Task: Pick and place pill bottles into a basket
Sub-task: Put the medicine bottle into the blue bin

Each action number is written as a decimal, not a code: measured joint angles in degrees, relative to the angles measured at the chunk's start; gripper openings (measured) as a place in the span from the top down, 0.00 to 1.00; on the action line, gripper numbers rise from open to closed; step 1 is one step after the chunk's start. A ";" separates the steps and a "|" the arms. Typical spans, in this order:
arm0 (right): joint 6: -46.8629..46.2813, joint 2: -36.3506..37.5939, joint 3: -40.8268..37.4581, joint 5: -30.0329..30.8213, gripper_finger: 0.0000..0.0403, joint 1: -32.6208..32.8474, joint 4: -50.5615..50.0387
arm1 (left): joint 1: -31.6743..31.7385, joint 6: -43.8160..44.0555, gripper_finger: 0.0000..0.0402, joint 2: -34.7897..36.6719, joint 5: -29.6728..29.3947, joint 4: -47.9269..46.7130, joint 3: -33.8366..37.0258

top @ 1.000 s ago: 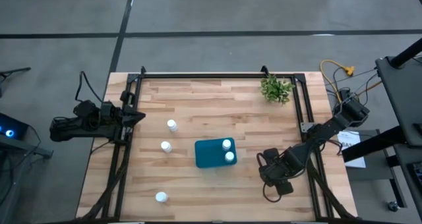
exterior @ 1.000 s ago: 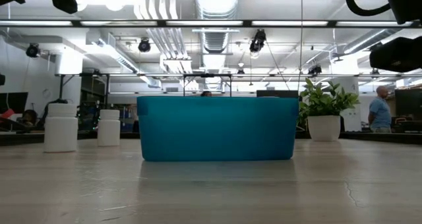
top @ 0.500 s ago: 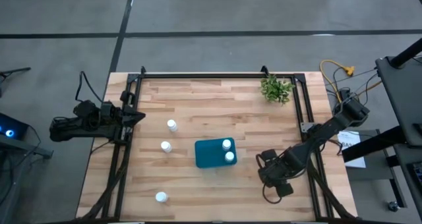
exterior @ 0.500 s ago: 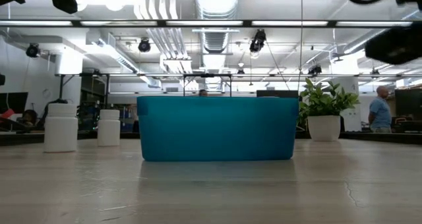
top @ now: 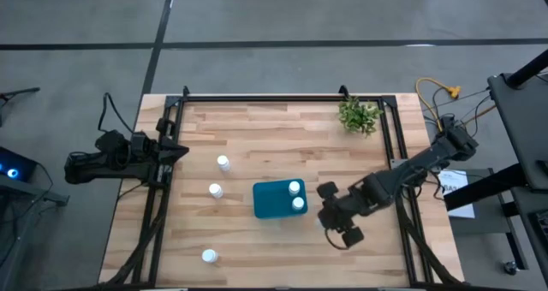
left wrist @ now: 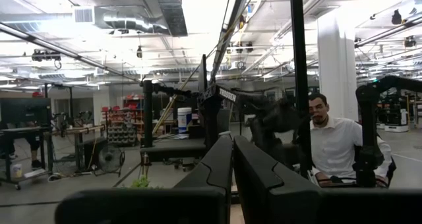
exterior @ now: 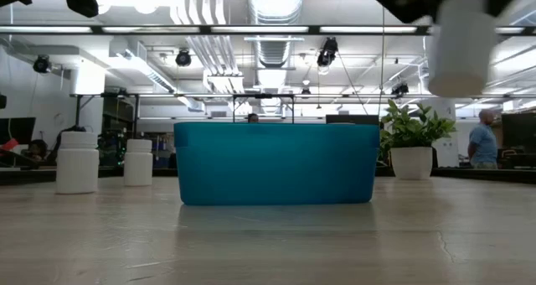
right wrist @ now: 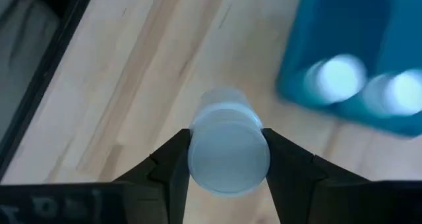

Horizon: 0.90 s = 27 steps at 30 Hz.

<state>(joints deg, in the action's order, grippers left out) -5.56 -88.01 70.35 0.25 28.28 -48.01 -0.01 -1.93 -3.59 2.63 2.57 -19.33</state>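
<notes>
My right gripper (top: pixel 330 209) is shut on a white pill bottle (right wrist: pixel 227 143), just right of the teal-blue basket (top: pixel 276 200). In the low view the bottle (exterior: pixel 456 46) hangs high above the table. Two bottles (top: pixel 294 187) (top: pixel 299 203) stand inside the basket at its right end. Three more bottles (top: pixel 223 163) (top: pixel 216 190) (top: pixel 209 256) stand on their bases on the table, left of the basket. My left gripper (left wrist: pixel 232 165) is shut and empty at the table's left edge (top: pixel 171 150). My right gripper pinches the bottle between its two fingers (right wrist: pixel 173 163), on opposite sides of the body near its upper end (right wrist: pixel 198 141). The fingers come from above, pointing down. The bottle hangs about upright below them, lifted clear of the table.
A small green plant in a white pot (top: pixel 358 115) stands at the far right of the table. A black metal frame (top: pixel 282 97) runs along the far, left and right edges. People show in the room beyond the table (left wrist: pixel 330 145).
My right gripper has gone toward the table's left edge, up to the basket's right end, carrying the bottle. In the low view the bottle has come into sight from the right, clear of the table.
</notes>
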 joint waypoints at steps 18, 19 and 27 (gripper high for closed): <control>19.53 -16.80 20.32 1.46 0.63 -10.14 -2.86 | -0.01 -0.26 1.00 0.02 0.00 -0.02 0.02; 20.01 -17.85 21.44 1.46 0.63 -10.42 -3.49 | 0.00 -0.26 1.00 0.02 0.00 0.00 0.01; 22.90 -25.64 27.43 1.49 0.63 -12.44 -7.85 | -0.02 -0.26 1.00 0.04 0.00 0.03 0.01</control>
<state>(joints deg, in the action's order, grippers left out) 17.34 -113.65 97.78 1.74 15.84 -55.86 -0.03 -2.20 -3.55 2.63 2.60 -19.32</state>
